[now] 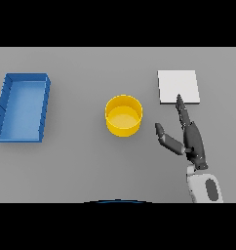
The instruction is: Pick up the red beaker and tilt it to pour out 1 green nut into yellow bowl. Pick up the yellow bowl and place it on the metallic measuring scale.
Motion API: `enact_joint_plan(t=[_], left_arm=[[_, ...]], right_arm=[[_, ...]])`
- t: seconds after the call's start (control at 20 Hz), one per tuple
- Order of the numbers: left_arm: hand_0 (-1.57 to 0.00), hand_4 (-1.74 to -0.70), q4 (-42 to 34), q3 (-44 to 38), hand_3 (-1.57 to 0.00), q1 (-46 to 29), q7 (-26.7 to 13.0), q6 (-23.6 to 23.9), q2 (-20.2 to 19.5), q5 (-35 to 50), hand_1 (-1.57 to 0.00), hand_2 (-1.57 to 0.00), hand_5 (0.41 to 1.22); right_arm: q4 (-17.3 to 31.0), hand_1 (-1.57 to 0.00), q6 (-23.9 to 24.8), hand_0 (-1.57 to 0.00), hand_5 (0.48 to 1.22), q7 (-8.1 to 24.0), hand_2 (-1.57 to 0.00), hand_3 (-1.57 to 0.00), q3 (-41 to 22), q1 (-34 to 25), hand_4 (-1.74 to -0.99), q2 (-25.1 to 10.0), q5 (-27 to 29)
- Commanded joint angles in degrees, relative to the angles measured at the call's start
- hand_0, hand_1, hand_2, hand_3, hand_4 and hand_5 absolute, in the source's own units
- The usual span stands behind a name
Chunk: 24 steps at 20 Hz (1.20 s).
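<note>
Yellow bowl left of open fingers

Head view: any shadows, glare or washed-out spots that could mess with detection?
Head view: flat, even light, no hard cast shadows on the grey table; the pale scale is nearly featureless and low in contrast against it; yellow bowl shows only mild shading inside, no glare; blue tray has clean edges; right hand reads dark, fingertips overlapping the scale's edge.
</note>
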<state>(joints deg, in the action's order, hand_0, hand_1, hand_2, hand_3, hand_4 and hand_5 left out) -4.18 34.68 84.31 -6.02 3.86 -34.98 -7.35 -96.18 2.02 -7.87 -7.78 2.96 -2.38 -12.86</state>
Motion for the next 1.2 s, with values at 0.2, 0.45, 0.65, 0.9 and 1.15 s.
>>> enact_joint_plan(t=[0.2,0.45,0.65,0.9,1.15], left_arm=[[-1.57,-1.74,-1.5,-5.0,-1.52,-7.3,-5.5,5.2,-2.1,10.7,-1.57,-1.57,1.221],[-1.57,-1.74,-10.5,-6.7,-1.37,-18.3,-9.2,9.0,-3.2,19.5,-1.57,-1.57,1.221],[-1.57,-1.74,-22.9,-6.3,-1.38,-28.6,-13.6,15.0,-5.2,25.0,-1.57,-1.57,1.221],[-1.57,-1.74,-41.3,-3.1,-1.38,-40.6,-21.3,22.2,-8.7,29.8,-1.57,-1.57,1.221],[-1.57,-1.66,-53.0,0.7,-1.41,-46.3,-26.0,21.9,-12.8,34.1,-1.57,-1.57,0.888]], right_arm=[[0.0,0.00,-0.1,0.00,0.680,-0.9,0.00,0.00,-1.1,0.2,-1.168,0.5,-0.8],[0.9,0.00,0.2,0.00,0.703,0.0,0.00,0.00,-1.1,-0.1,-1.194,0.0,-1.7],[2.0,0.00,0.0,0.00,0.704,-0.9,0.00,0.00,-0.3,-0.8,-1.205,-0.8,-1.3],[1.3,0.00,0.4,0.00,0.687,-0.2,0.00,0.00,-0.7,-0.8,-1.186,-0.1,-1.6],[2.3,0.00,0.1,0.00,0.678,-0.2,0.00,0.00,-0.2,-1.2,-1.165,-0.3,-0.9]])
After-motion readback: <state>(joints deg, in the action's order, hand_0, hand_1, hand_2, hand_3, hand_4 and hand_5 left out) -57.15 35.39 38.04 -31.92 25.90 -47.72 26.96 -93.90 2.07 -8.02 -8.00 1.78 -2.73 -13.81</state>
